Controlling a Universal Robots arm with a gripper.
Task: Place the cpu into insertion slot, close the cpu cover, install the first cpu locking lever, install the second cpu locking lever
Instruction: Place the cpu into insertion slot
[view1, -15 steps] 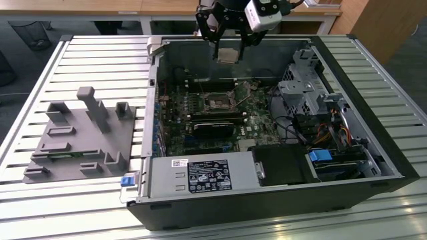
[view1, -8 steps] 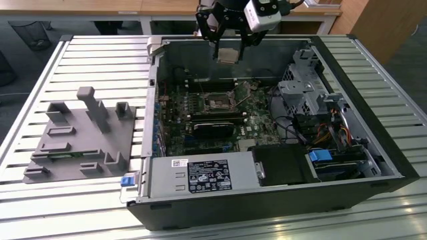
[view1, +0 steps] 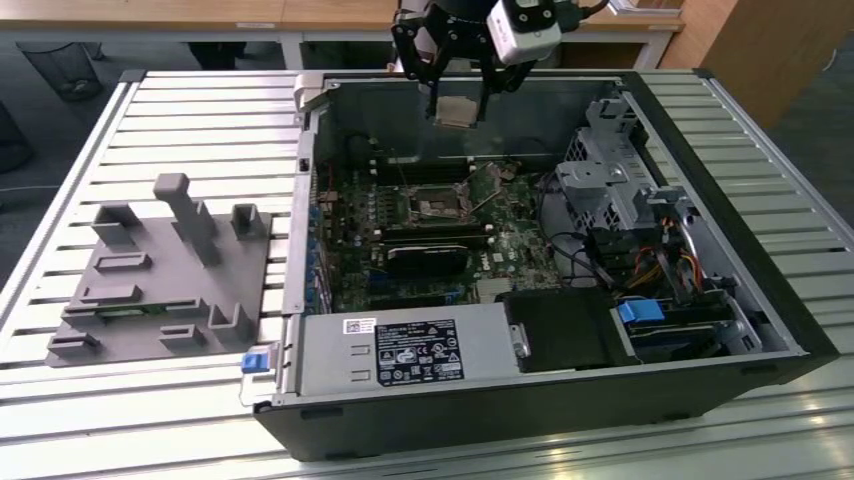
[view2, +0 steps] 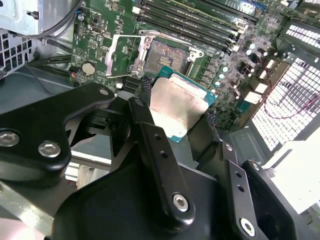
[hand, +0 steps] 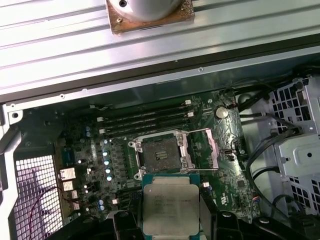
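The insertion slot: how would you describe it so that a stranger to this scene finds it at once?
Look into the open black computer case on the slatted table, at the green circuit board inside. Near the board's middle sits the small insertion slot with a thin silvery rim. Unlike the long black memory slots beside it, it is square with a dark centre.

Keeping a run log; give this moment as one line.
gripper: shut on cpu | cpu: held above board, not seated | slot: empty | cover: open
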